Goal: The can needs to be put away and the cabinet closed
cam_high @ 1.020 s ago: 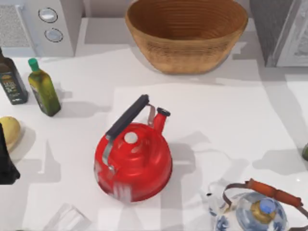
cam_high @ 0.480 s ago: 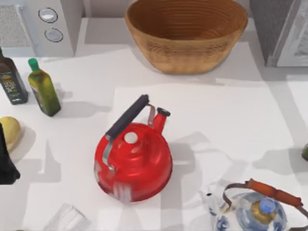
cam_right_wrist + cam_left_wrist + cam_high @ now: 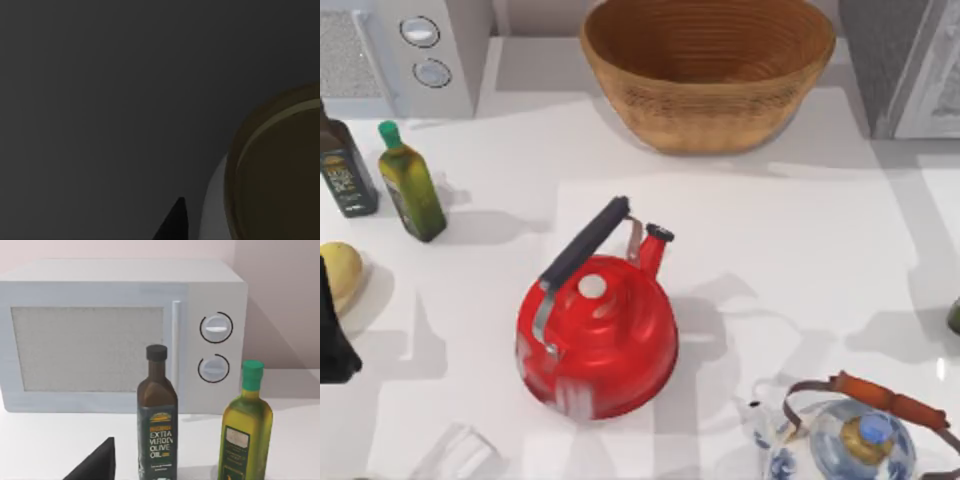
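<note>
A rendered kitchen counter: white microwave (image 3: 120, 335) with two knobs, olive oil bottles (image 3: 157, 425), red kettle (image 3: 597, 335), wicker basket (image 3: 708, 70), porcelain teapot (image 3: 855, 440).

The cabinet (image 3: 910, 60) is cut off at the top view's right edge; the right wrist view is dark.

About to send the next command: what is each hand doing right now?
Left hand: parked at the table's left edge near the olive oil bottles; cannot be told.
Right hand: right beside the can; grip cannot be told.
</note>
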